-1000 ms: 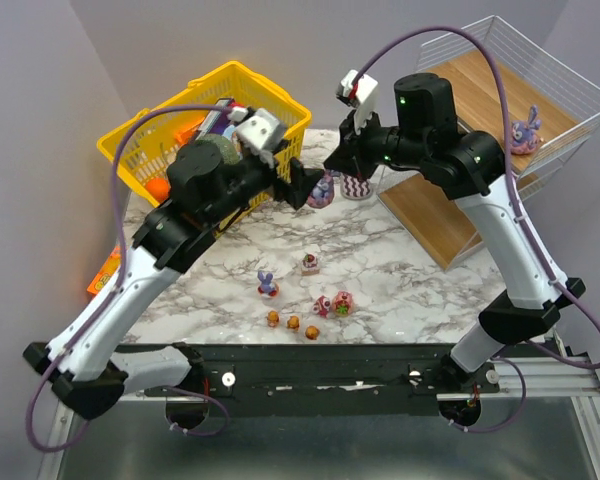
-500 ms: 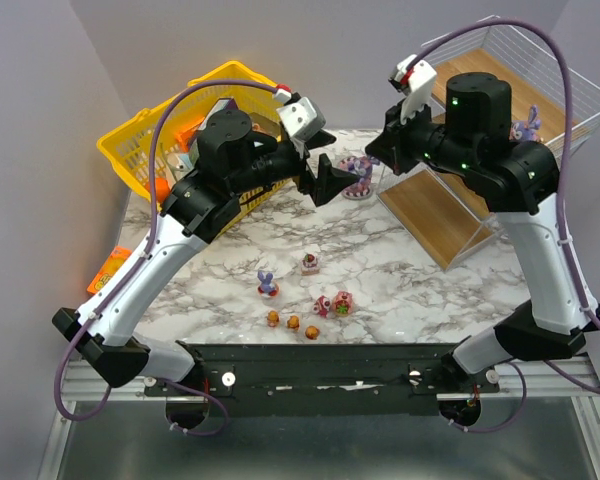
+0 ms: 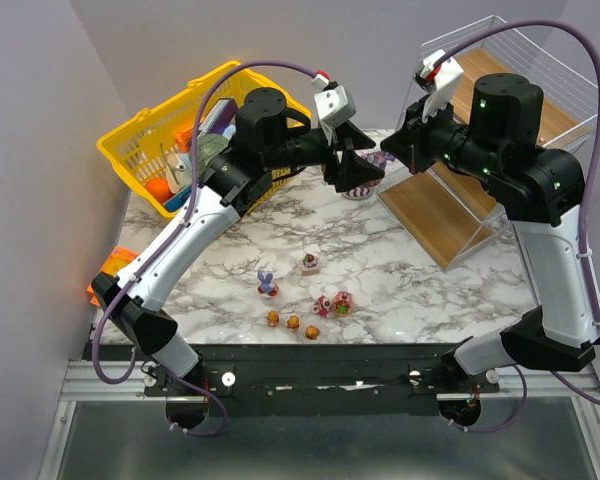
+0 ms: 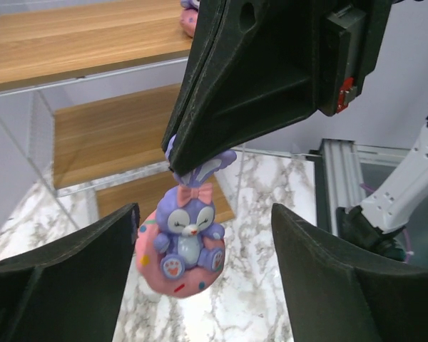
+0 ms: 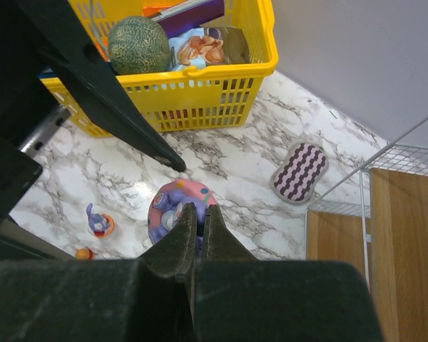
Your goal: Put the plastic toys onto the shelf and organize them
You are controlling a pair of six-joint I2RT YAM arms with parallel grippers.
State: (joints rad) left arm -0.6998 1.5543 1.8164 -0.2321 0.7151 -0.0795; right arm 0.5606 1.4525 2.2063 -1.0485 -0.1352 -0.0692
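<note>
My right gripper (image 5: 197,210) is shut on the ears of a purple bunny with a pink base (image 4: 185,239) and holds it in the air, also seen from above (image 5: 167,206). My left gripper (image 4: 205,214) is open, with a finger on each side of the hanging bunny, closest to its left finger (image 4: 64,278). In the top view both grippers meet (image 3: 365,165) just left of the shelf (image 3: 540,95). Another bunny (image 4: 189,14) sits on the shelf's top board. On the table are a purple bunny (image 3: 267,285), pink rounded toys (image 3: 310,263) (image 3: 332,303) and orange bears (image 3: 293,323).
A yellow basket (image 3: 135,150) with assorted items stands at the back left. The purple zigzag pad (image 5: 299,171) lies on the marble by the shelf's lowest board (image 3: 430,215). An orange packet (image 3: 105,275) lies at the table's left edge.
Both grippers have moved right and back toward the shelf with the bunny between them. The left arm has stretched out farther, and the right arm now hides the bunny on the shelf.
</note>
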